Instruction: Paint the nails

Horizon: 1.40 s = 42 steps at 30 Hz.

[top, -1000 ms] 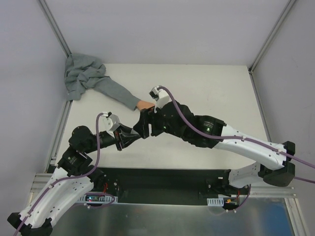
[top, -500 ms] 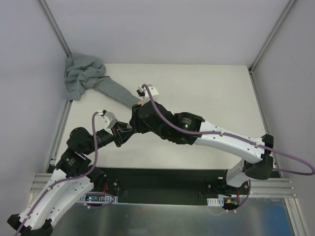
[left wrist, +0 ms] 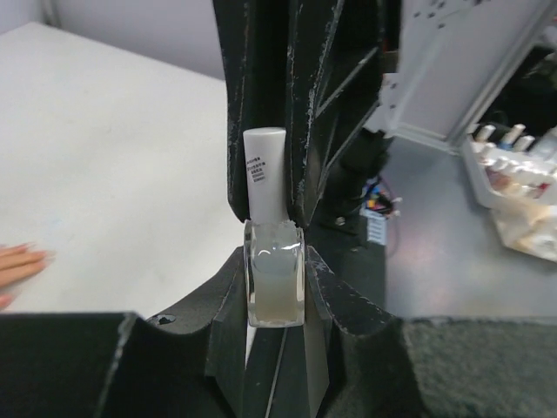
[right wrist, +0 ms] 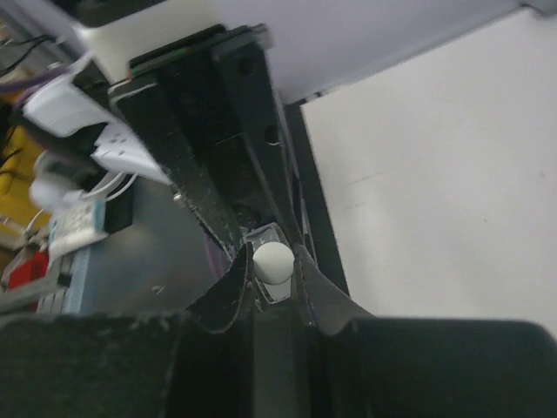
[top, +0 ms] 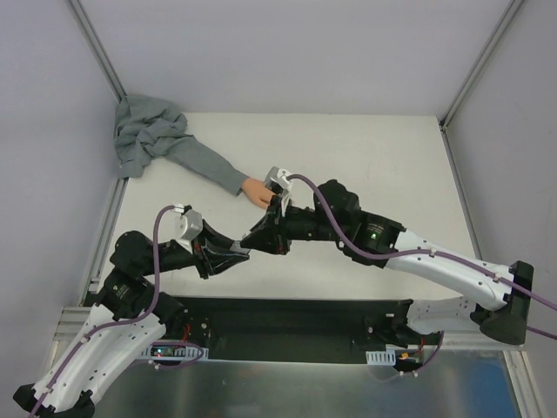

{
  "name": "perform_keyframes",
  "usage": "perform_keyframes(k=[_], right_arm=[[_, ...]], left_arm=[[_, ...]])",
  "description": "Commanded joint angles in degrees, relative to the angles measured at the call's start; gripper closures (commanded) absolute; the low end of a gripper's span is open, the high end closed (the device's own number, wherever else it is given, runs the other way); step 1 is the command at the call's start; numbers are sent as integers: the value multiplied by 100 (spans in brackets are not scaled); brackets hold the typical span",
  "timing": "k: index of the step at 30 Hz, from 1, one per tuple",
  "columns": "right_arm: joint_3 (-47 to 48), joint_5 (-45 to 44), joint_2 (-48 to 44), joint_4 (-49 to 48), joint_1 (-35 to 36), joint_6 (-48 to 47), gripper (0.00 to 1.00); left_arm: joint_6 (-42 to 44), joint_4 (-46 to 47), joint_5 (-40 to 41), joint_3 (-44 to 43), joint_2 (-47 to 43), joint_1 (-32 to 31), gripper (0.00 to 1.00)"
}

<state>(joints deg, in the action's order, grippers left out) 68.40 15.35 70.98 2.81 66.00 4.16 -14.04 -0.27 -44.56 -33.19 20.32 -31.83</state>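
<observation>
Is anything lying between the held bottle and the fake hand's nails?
Nothing visible. The left wrist view shows only bare table between the bottle, held in the left gripper, and the fake hand's nails.

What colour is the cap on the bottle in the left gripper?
White. The cap shows best in the left wrist view, atop the clear bottle.
</observation>
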Motion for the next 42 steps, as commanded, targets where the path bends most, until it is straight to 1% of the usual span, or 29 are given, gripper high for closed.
perform_keyframes(k=[1,4,5,7,8,9,10,11,12,13,14,15,16,18,19,20,21,23,25,27,33,34,35,38,39,40,42], right_arm=[[-73,2173,152,-537,-474,-935,100],[-55,2112,144,-693,-421,-795,100],[-64,1947,101,-694,-430,-664,100],[-64,1735,30,-650,-404,-549,100],[-55,1299,-22,-589,-403,-278,85],[-20,1086,-40,-501,-403,-163,74],[76,901,-49,-309,-395,-22,65],[138,290,-67,-90,-395,136,52],[191,32,-75,52,-377,511,48],[296,-180,-84,297,-360,672,46],[349,-861,-110,465,-299,865,41],[384,-1250,-119,649,-272,1363,36],[419,-1446,-111,868,-245,1490,35],[691,-1824,-6,1132,-166,1744,33],[831,-1999,56,1543,-114,1772,33],[1137,-2349,108,1695,17,1755,33],[1271,-2492,248,1958,88,1720,32],[1683,-2834,398,2170,246,1641,33],[1913,-2967,617,2408,317,1623,33],[2115,-2977,750,2496,352,1631,36],[2292,-2854,1005,2374,370,1693,44],[2309,-2749,1040,2347,370,1702,49],[2318,-2670,1075,2312,361,1728,51],[2266,-2406,1076,2224,370,1781,54],[2239,-2345,1067,2154,370,1807,56],[2204,-2257,1041,2136,361,1816,62],[2055,-2169,927,2032,344,1895,63]], left_arm=[[-1118,1856,-1610,-302,-160,-42,100],[-811,1417,-1302,-381,-81,-42,100],[-697,1355,-1066,-390,-63,-42,100],[-617,1232,-915,-390,-2,-42,100],[-513,1188,-810,-399,16,-42,100],[-460,1092,-731,-407,42,-42,100],[-381,986,-643,-425,95,-42,100],[-188,916,-442,-434,121,-42,100],[-82,706,-336,-443,139,-42,100],[23,600,-187,-478,183,-42,100],[225,503,137,-487,192,-42,100],[340,380,349,-487,201,-42,100],[506,214,525,-495,192,-42,100],[648,98,876,-504,148,-42,100],[762,54,922,-496,131,-42,100],[806,54,966,-495,122,-42,100],[859,54,1010,-504,130,-42,100],[973,-103,1054,-531,157,-42,100],[1052,-166,1089,-548,192,-42,100],[1079,-201,1107,-531,183,-42,100],[1114,-227,1116,-504,131,-42,100],[1123,-228,1107,-504,131,-42,100],[1132,-228,1116,-504,131,-42,100],[1123,-236,1168,-504,139,-42,100],[1123,-245,1177,-522,148,-42,100],[1097,-245,1195,-522,157,-42,100],[1079,-245,1203,-539,209,-42,100]])
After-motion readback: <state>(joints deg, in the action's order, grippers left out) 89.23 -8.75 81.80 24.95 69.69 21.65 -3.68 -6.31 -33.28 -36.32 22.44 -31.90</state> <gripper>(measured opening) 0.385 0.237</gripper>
